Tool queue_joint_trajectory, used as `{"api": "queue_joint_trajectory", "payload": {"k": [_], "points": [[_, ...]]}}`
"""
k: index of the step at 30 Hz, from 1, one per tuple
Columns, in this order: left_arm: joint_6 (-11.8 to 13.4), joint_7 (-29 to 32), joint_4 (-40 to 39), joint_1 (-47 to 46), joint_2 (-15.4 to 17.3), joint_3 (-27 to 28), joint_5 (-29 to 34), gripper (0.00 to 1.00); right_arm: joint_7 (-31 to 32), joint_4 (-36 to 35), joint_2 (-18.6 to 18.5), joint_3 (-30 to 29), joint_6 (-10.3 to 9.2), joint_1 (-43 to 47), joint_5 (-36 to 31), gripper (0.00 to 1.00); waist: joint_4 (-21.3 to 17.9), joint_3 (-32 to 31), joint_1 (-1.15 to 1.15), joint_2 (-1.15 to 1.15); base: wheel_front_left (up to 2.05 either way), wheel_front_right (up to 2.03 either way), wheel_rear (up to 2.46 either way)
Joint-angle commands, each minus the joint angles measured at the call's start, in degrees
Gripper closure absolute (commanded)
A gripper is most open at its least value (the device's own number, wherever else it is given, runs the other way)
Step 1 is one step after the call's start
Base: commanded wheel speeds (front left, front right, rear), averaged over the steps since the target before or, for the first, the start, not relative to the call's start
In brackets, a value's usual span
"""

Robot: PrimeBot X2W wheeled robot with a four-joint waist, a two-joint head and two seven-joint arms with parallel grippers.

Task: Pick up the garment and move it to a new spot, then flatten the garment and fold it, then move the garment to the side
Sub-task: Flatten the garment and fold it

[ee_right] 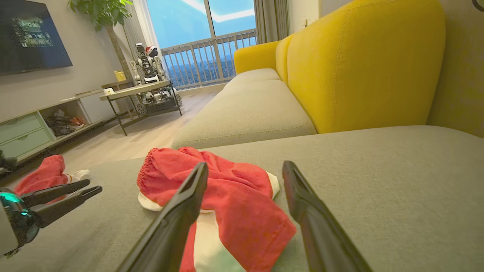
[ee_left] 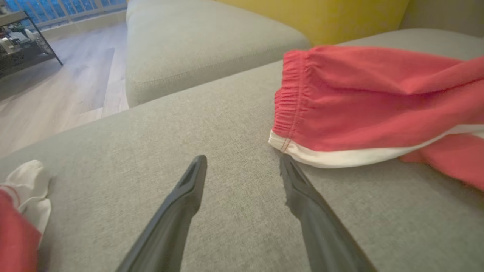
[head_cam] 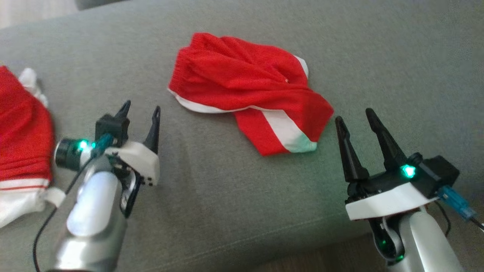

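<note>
A crumpled red garment (head_cam: 245,88) with white stripes lies in a heap on the grey sofa cushion (head_cam: 211,196), its elastic waistband toward the left. My left gripper (head_cam: 141,109) hovers open to the lower left of it, nothing between its fingers; in the left wrist view my left gripper (ee_left: 244,160) has its right fingertip close to the waistband corner of the garment (ee_left: 363,105). My right gripper (head_cam: 353,115) stands open just right of the garment's lower end. In the right wrist view the garment (ee_right: 227,189) lies just beyond my right gripper (ee_right: 245,168).
A second red and white cloth (head_cam: 22,143) lies at the cushion's left edge. The cushion's front edge runs along the bottom right, with wooden floor (head_cam: 340,257) below. A yellow backrest (ee_right: 359,64) stands behind the seat. Another seat cushion (ee_right: 249,109) adjoins farther back.
</note>
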Motion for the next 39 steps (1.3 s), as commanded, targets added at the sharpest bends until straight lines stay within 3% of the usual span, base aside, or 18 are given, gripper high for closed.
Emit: {"api": "queue_joint_trajectory", "payload": {"k": [1,10,19,34,35,36,37,39], "points": [[-0.46,0.44,0.63,-4.17,2.39,0.95,1.02,0.00,-0.52,-2.80,0.00,1.39,-0.01,-2.40,0.42,0.00,-2.70,2.97,0.00,0.00,0.00,0.00,0.00],[-1.96,-0.33,9.61,-12.52,4.77,-1.66,2.88,0.00,-0.53,-4.99,0.00,1.55,-0.01,-2.89,1.22,0.00,-5.28,6.52,0.00,0.00,0.00,0.00,0.00],[-2.80,-2.37,12.97,-15.25,4.56,-3.47,2.63,0.00,-0.53,-4.95,0.00,1.66,-0.01,-3.21,1.93,0.00,-6.18,7.02,0.00,0.00,0.00,0.00,0.00],[-3.84,-3.43,9.28,-16.08,4.93,-5.85,0.56,0.00,-0.53,-4.00,0.00,0.99,-0.01,-3.64,1.21,0.00,-5.74,7.22,0.00,0.00,0.00,0.00,0.00],[-3.96,-3.44,8.32,-15.97,5.12,-6.39,0.36,0.42,-0.53,-3.99,0.00,1.00,-0.01,-3.68,1.11,0.00,-5.71,7.25,0.00,0.00,0.00,0.00,0.00],[-4.07,-3.44,7.33,-15.81,5.33,-7.01,0.11,0.92,-0.53,-3.97,0.00,0.98,-0.01,-3.70,1.02,0.00,-5.67,7.26,0.00,0.00,0.00,0.00,0.00],[-4.15,-3.44,6.39,-15.62,5.56,-7.59,-0.22,1.00,-0.53,-3.95,0.00,0.93,-0.01,-3.70,0.92,0.00,-5.62,7.25,0.00,0.00,0.00,0.00,0.00],[-4.24,-3.44,4.88,-15.20,6.08,-8.70,-0.89,1.00,-0.53,-3.76,0.00,0.65,-0.01,-3.66,0.73,0.00,-5.49,7.17,0.00,0.00,0.00,0.00,0.00]]}}
